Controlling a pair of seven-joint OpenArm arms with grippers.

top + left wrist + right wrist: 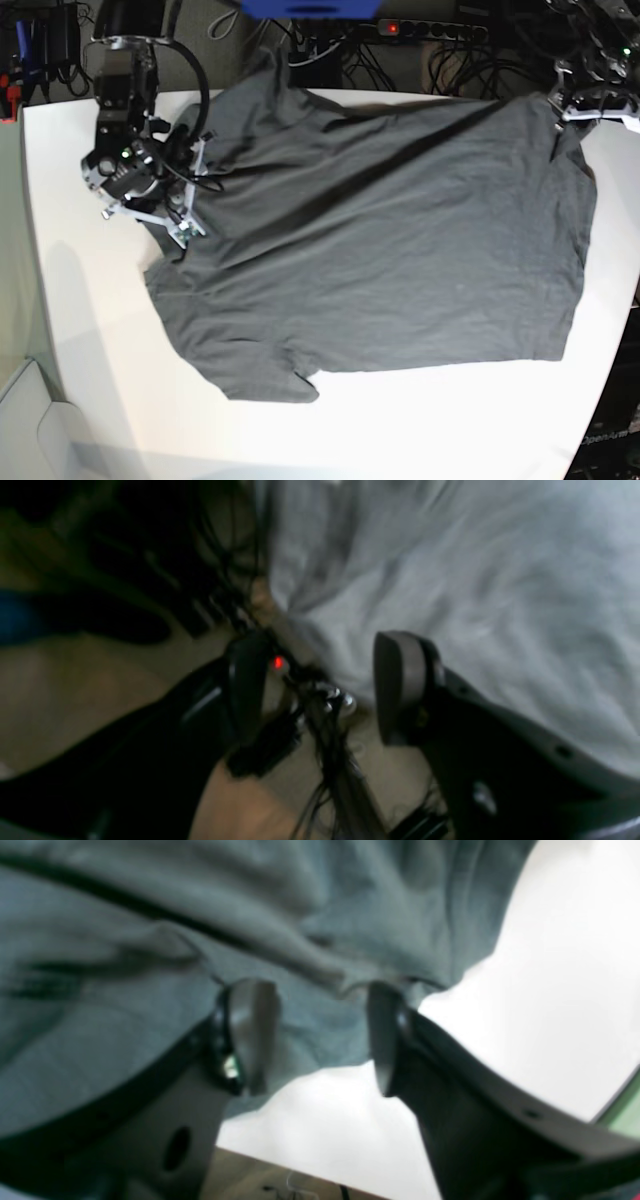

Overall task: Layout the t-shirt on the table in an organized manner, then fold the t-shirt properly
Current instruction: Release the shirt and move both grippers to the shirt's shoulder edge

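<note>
We see the t-shirt [390, 240] spread across the table [120, 400], rumpled along its far edge. Our right gripper [320, 1035] stands agape, cloth lying below its spread fingers [250, 1030], nothing pinched. Our left gripper [320, 685] at the far corner is parted too, empty, one pad beside the fabric.

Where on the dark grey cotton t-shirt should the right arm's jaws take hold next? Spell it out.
Grip the dark grey cotton t-shirt at its rumpled edge nearest the right gripper, where cloth lies below the open jaws. Come from the large white table side, low and flat: there the fabric bunches into a ridge that can be pinched; elsewhere it lies flat.
</note>
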